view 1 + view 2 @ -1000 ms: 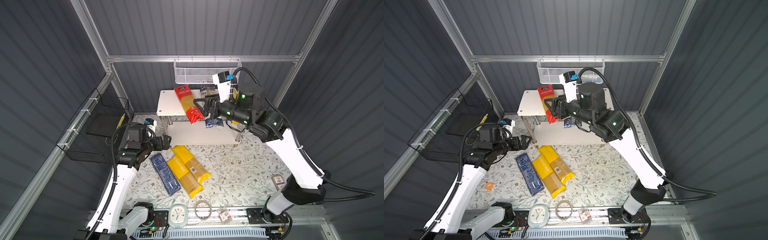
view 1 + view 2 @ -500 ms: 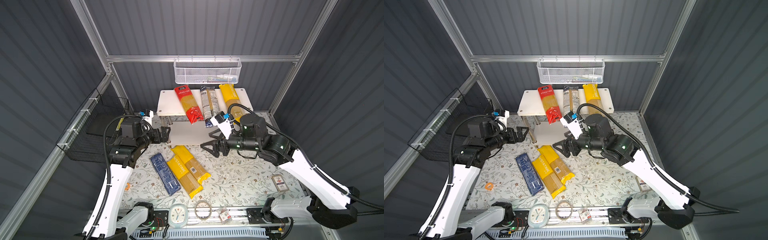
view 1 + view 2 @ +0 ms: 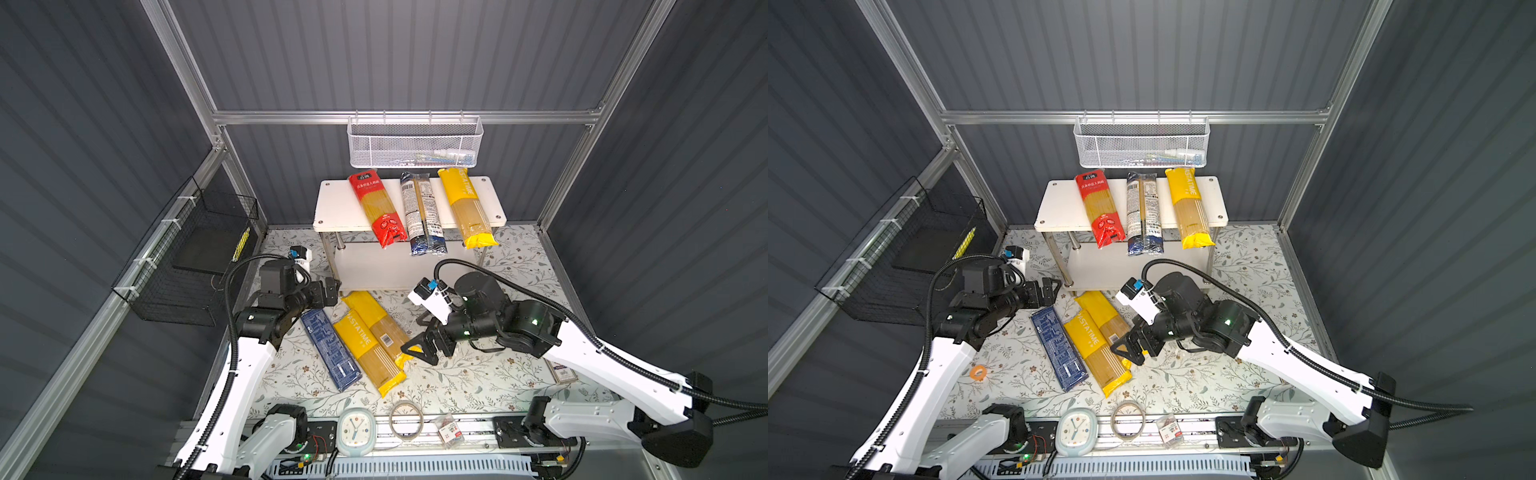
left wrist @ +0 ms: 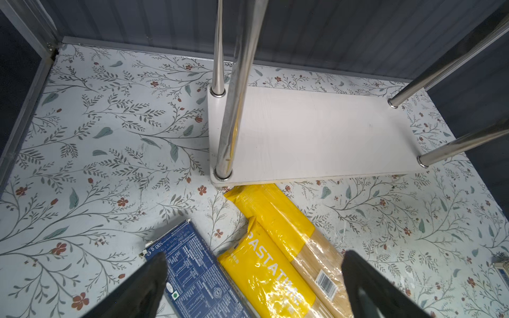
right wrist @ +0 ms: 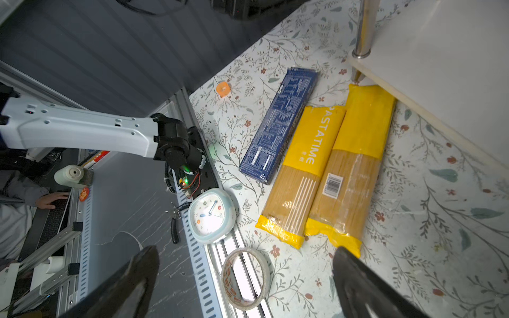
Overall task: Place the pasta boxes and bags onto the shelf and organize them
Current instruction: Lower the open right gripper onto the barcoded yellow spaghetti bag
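The shelf [image 3: 336,203] carries three packs side by side on its top board: a red bag [image 3: 376,208], a clear bag with dark-blue ends [image 3: 422,214] and a yellow bag [image 3: 467,208]. Its lower board [image 4: 316,132] is bare. On the floor in front lie a dark-blue box [image 3: 330,349] and two yellow bags [image 3: 361,345] [image 3: 384,328], touching side by side. My left gripper [image 3: 332,291] [image 4: 254,256] hovers open over the far ends of the box and bags, beside the shelf's front left leg. My right gripper [image 3: 422,353] [image 5: 246,250] is open and holds nothing, just off the bags' near ends.
A white mesh basket [image 3: 415,143] hangs on the back wall above the shelf. A black wire basket [image 3: 195,257] hangs on the left wall. Along the front rail lie a clock [image 3: 355,428], a tape roll [image 3: 406,419] and a small packet [image 3: 449,430]. An orange ring [image 3: 978,372] lies left.
My right arm has come away from the shelf top and down toward the yellow bags, its jaws opening wider. The left gripper shifted slightly by the shelf leg.
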Robot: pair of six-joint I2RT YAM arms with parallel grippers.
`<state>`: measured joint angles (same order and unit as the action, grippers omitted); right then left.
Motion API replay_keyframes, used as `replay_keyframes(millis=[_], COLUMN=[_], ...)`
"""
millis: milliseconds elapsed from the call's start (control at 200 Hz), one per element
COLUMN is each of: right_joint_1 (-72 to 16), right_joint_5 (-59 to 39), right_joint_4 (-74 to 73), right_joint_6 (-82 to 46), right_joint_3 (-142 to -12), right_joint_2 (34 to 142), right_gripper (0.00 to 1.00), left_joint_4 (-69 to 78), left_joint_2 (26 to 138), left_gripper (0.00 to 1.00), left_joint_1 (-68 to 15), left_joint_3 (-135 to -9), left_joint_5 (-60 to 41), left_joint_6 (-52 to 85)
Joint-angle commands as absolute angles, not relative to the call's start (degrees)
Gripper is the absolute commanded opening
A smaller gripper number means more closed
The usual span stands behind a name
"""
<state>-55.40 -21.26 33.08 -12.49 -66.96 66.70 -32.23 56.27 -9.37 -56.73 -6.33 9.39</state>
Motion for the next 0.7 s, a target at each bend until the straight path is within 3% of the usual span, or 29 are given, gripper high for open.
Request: replay_keyframes(millis=[0,180,375,695], right_joint_1=[-55.5,-55.5,-55.5,-55.5], right_joint_5=[-19.9,-12.1,-4.8,-6.0], right_joint_4=[30.2,28.7,30.5,18.7], right_joint_6=[-16.0,-19.4,-16.2,-14.8], right_joint_3=[-64.7,-59.6,-57.2,-57.6], right_joint_2=[67.1,70.6,80.0,93.8], right_gripper=[0.99,0.99,0.97,0.98], left_joint_4=[-32.2,-32.8,-33.3,-32.4], left_joint_2=[57.8,58.8,61.6,60.2], left_gripper=[1.00,1.00,1.00,1.00], left_joint_1=[-9.1,-9.1,-9.1,-9.1], left_joint_3=[-55.3,-55.2,-55.3,-54.1], left_joint_5=[-5.2,-2.9,-7.2,-7.3], left_joint_6=[8.5,7.9,8.1,8.3])
